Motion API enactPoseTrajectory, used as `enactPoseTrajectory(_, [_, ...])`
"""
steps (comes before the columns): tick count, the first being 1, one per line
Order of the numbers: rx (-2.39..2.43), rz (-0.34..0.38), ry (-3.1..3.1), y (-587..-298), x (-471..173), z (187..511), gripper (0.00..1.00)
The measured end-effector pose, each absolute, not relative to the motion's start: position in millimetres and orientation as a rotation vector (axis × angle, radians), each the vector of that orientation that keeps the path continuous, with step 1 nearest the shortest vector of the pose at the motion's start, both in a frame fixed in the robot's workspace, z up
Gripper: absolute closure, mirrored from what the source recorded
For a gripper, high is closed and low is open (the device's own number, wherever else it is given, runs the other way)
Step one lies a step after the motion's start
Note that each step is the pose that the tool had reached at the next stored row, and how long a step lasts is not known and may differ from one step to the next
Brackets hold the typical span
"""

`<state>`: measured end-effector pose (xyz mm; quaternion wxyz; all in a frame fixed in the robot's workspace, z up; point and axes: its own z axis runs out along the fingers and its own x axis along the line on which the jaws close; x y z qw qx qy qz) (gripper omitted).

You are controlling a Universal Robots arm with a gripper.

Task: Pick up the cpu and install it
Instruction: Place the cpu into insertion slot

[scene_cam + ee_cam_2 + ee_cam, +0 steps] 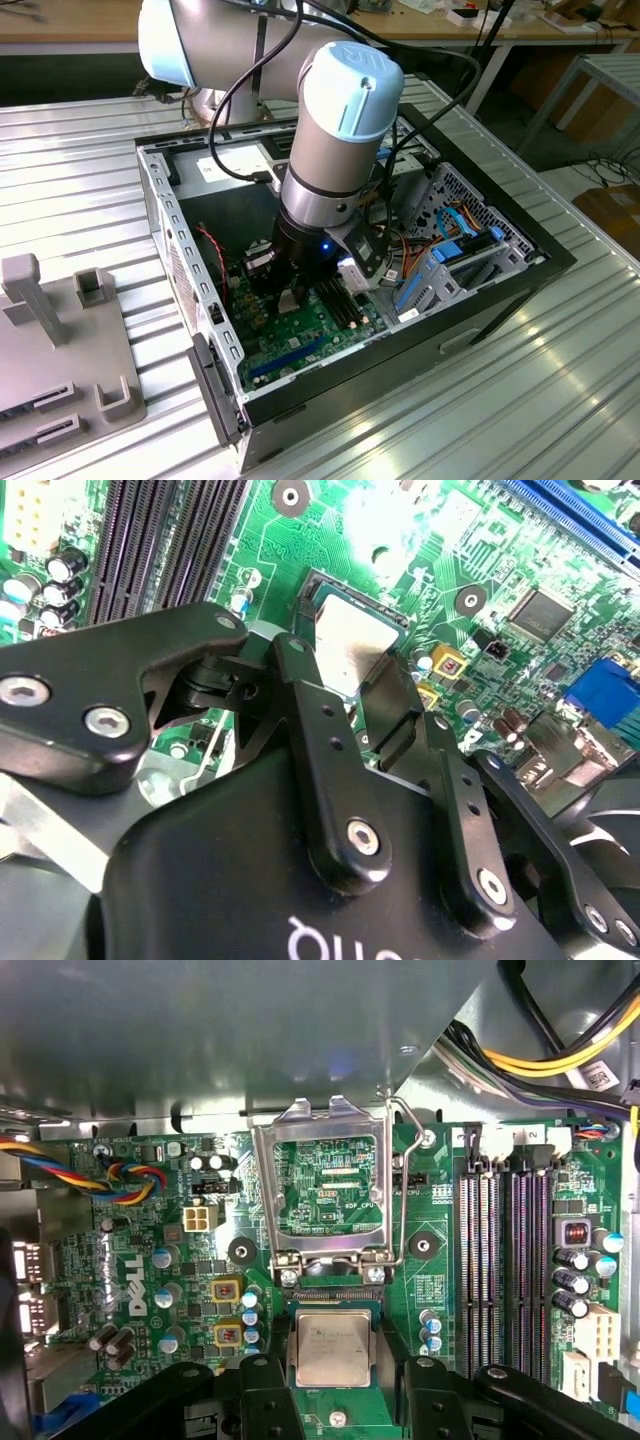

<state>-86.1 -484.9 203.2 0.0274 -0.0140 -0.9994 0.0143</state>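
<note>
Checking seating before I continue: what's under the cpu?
The black-framed socket, its frame edge showing just beyond the cpu in the first wrist view. The contacts beneath the cpu are covered and cannot be seen.

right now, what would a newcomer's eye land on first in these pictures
The big grey and pale-blue robot arm reaching into the open computer case in the exterior view. In the first wrist view, the silver-topped cpu sits at the gripper, just beside the flipped-open metal load plate on the green motherboard.

Exterior view high, angled down into case (165, 215), wrist views close over shared motherboard (432, 1290) (420, 560)
</note>
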Motion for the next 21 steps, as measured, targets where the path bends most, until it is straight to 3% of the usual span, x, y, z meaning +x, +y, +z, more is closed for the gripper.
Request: enactPoseTrajectory(21, [0.007, 0.045, -3.087, -484.4, -85.7, 203.2, 0.56])
